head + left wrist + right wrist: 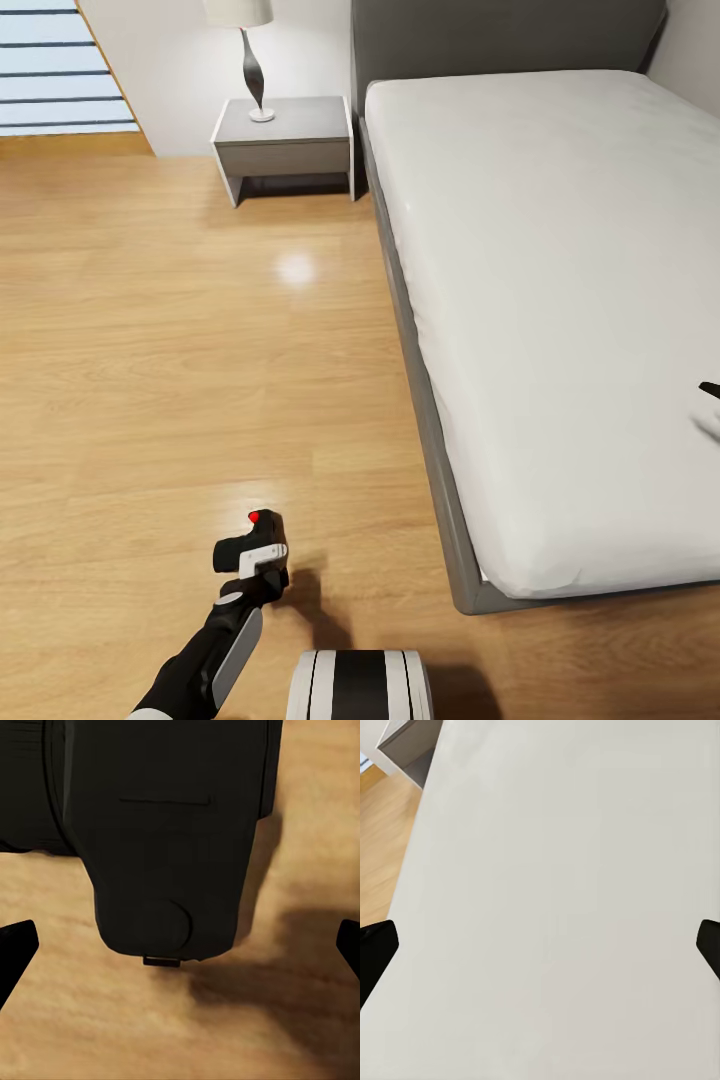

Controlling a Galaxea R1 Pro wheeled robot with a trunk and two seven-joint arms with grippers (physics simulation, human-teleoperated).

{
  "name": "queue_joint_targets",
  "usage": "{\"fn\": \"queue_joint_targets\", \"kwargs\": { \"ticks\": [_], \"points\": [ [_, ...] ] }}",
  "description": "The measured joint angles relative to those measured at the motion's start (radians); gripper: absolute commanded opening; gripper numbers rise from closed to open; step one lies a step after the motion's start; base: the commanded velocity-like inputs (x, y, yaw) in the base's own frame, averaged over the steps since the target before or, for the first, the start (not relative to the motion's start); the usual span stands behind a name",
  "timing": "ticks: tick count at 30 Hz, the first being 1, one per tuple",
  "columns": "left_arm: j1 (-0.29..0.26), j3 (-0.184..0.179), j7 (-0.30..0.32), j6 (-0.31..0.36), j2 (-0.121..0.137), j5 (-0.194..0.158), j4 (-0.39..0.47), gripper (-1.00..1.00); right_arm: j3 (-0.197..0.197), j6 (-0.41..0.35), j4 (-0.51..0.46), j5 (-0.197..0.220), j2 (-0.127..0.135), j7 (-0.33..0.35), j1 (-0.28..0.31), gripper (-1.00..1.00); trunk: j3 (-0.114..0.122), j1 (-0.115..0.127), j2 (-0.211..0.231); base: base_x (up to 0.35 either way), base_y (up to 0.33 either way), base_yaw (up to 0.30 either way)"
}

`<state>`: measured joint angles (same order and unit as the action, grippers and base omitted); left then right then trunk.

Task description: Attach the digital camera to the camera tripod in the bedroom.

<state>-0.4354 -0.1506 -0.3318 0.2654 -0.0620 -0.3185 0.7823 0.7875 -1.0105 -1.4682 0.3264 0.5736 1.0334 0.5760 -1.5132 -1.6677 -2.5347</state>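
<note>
Head view, left to right: window blinds [55,65] at far left; grey nightstand [285,145] bearing lamp [248,55]; light wood floor [180,350]; left gripper [255,555] low over floor, digital camera [250,545] at its tip, red dot on top; grey bed [425,400] with white mattress [560,300]. Left wrist view: black camera body between widely spread fingertips [16,945]; whether grasped, cannot tell. Right wrist view: right gripper [540,945] spread wide, holding nothing, above mattress
</note>
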Motion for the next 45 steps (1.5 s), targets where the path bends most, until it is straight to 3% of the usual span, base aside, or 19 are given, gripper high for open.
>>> {"fn": "queue_joint_targets", "kwargs": {
  "ticks": [10, 15, 26, 45],
  "points": [
    [0.0, 0.0, 0.001, 0.0, 0.001, -0.001, -0.006, 1.0, 0.0, 0.0, 0.0, 0.0, 0.001, 0.0, 0.0, 1.0, 0.0, 0.0, 0.0, 0.001, 0.0, 0.0],
    [0.0, 0.003, 0.002, -0.002, 0.001, 0.0, -0.055, 1.0, 0.0, 0.0, 0.0, 0.0, 0.0, 0.0, 0.0, 1.0, 0.0, 0.0, 0.0, 0.0, 0.0, 0.0],
    [0.0, 0.003, 0.01, -0.089, -0.001, -0.003, -0.113, 1.0, 0.0, 0.0, 0.0, 0.0, 0.0, 0.008, 0.0, 1.0, 0.0, 0.0, 0.0, 0.0, 0.0, 0.0],
    [0.0, 0.002, 0.01, -0.108, 0.0, 0.0, -0.132, 1.0, 0.0, 0.0, 0.0, 0.0, 0.0, 0.014, 0.0, 1.0, 0.0, 0.0, 0.0, 0.025, 0.0, 0.0]
  ]
}}
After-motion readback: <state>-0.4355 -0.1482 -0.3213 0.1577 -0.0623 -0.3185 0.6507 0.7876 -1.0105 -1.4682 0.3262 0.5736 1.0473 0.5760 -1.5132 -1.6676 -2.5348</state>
